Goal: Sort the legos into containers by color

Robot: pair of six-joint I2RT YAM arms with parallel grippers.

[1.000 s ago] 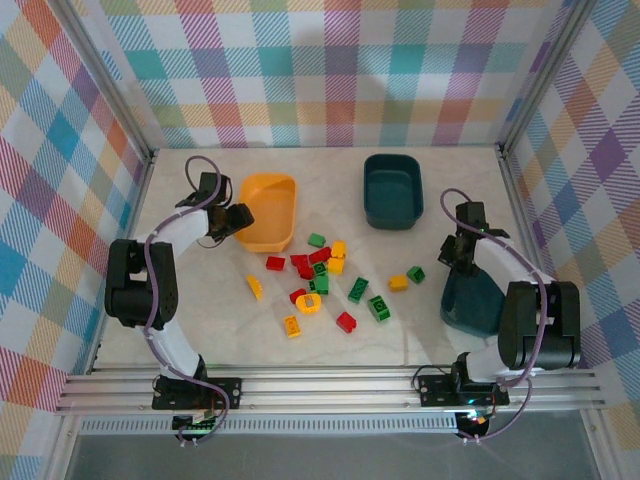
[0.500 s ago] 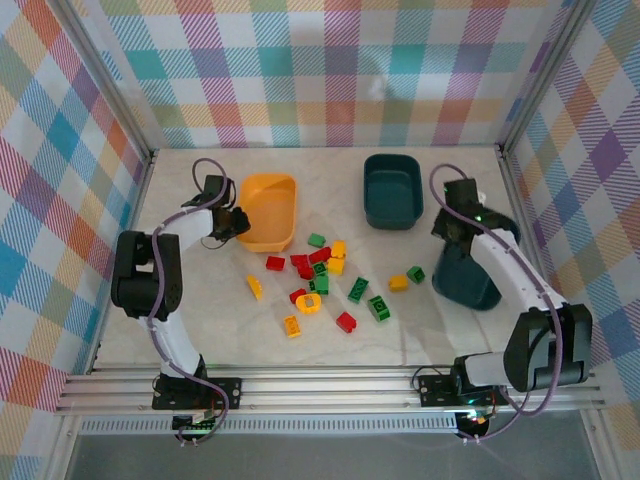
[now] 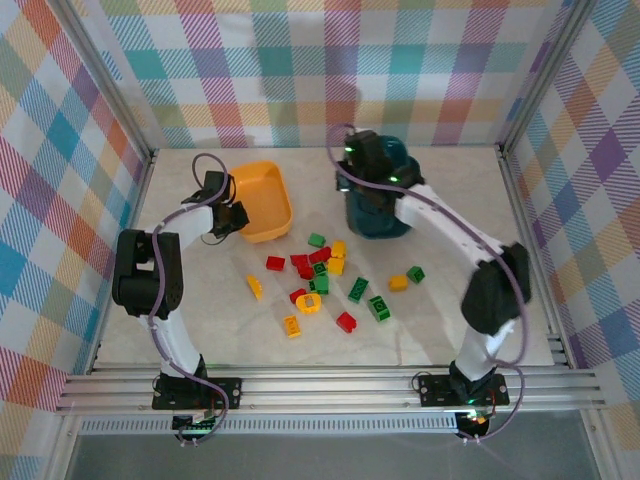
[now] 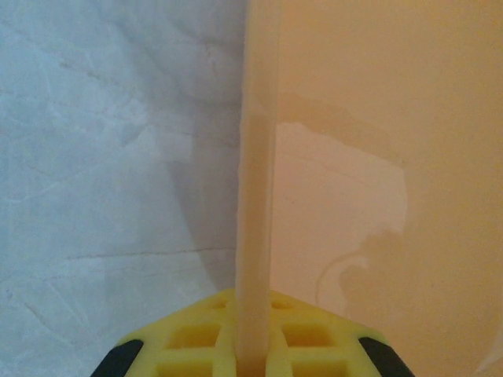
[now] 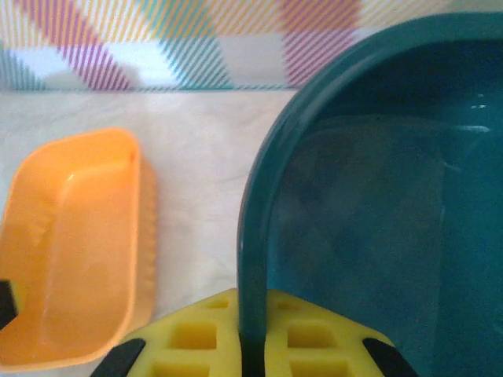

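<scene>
Apparently setup ahead of sorting. Gripping rim of yellow-orange tub [image 3: 268, 200] with closed left gripper [image 4: 253, 345] near table [image 3: 200, 320] far-left corner, rim of teal tub [image 5: 377, 204] with closed right gripper [image 5: 253, 338] by far edge. Next: set both down beside legos [image 3: 320, 275] mid-table.

Robotics lab test cell — pale marbled worktop [image 3: 420, 330] boxed by pastel plaid backdrop panels [image 3: 330, 70] at 9, 12, 3 o'clock; aluminium extrusion rail [image 3: 330, 385] at 6 o'clock, left arm [image 3: 140, 280], right arm [image 3: 450, 225] bolted on.
</scene>
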